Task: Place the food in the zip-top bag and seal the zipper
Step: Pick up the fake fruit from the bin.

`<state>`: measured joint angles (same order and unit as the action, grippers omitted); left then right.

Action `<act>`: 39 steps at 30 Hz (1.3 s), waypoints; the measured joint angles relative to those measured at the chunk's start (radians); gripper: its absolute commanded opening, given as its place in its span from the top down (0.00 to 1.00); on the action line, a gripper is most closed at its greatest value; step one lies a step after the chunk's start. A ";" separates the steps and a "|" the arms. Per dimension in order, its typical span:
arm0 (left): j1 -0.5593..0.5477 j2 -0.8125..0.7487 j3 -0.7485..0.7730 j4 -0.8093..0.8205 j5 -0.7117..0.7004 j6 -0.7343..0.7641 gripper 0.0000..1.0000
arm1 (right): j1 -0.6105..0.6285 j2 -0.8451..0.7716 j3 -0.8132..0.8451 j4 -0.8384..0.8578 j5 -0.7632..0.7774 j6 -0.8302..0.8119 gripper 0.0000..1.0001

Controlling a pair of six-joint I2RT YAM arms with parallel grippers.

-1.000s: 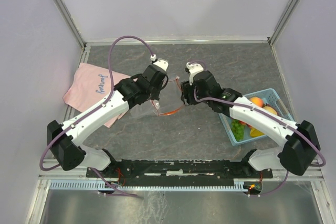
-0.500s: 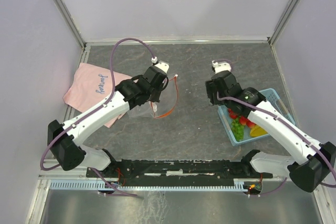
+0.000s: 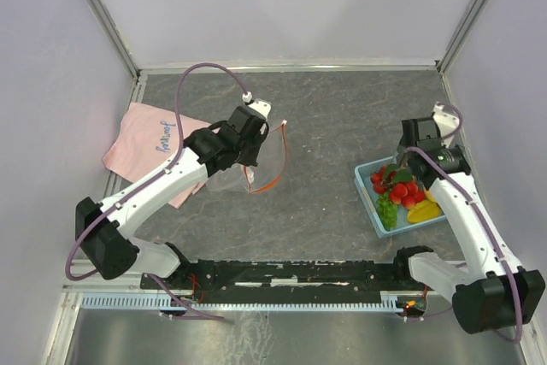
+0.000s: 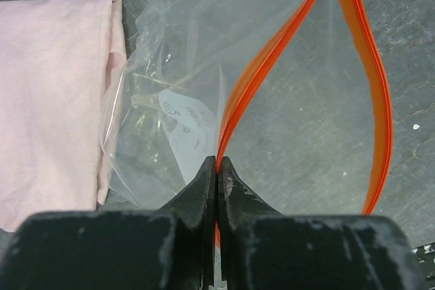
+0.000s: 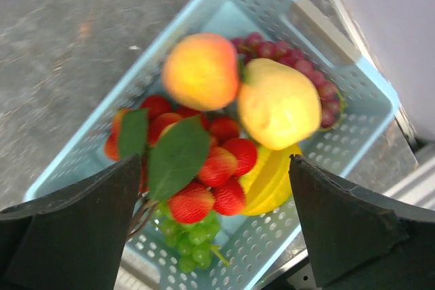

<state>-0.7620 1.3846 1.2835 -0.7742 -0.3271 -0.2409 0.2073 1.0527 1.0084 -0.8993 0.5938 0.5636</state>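
Observation:
The clear zip-top bag (image 3: 229, 175) lies left of centre, its mouth held open in a loop by the orange-red zipper (image 3: 279, 160). My left gripper (image 3: 253, 141) is shut on the zipper; the left wrist view shows the fingertips (image 4: 217, 165) pinching the strip (image 4: 272, 59), with the white label (image 4: 194, 123) behind it. My right gripper (image 3: 408, 156) is open and empty above the basket. The food shows between its fingers: an orange-yellow round fruit (image 5: 200, 69), a yellow pear (image 5: 279, 103), a red bunch (image 5: 217, 161), green grapes (image 5: 194, 236) and a yellow piece (image 5: 272, 181).
The light-blue basket (image 3: 367, 201) holding the fruit sits at the right near the enclosure wall; its rim shows in the right wrist view (image 5: 326, 25). A pink cloth (image 3: 149, 138) lies left of the bag, touching it (image 4: 47, 93).
My right gripper has left the bag mouth and swung right to hover over the basket. My left gripper stays shut on the zipper, and the bag has barely moved.

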 measured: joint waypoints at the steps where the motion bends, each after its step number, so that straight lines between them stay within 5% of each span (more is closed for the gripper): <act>1: 0.004 -0.003 -0.002 0.001 0.010 0.000 0.97 | -0.037 -0.002 -0.015 0.002 0.002 0.012 0.00; 16: 0.035 -0.015 -0.014 0.006 0.077 0.000 0.97 | -0.457 0.066 -0.213 0.238 -0.103 0.095 0.01; 34: 0.047 -0.015 -0.015 0.021 0.124 0.000 0.97 | -0.529 0.224 -0.266 0.427 -0.306 0.086 0.01; 39: 0.047 -0.010 -0.015 0.021 0.124 0.000 0.97 | -0.529 0.223 -0.277 0.441 -0.361 0.078 0.16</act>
<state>-0.7147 1.3743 1.2686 -0.7532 -0.2028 -0.2409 -0.3222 1.2758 0.7311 -0.4583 0.2329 0.6415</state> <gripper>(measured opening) 0.043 0.920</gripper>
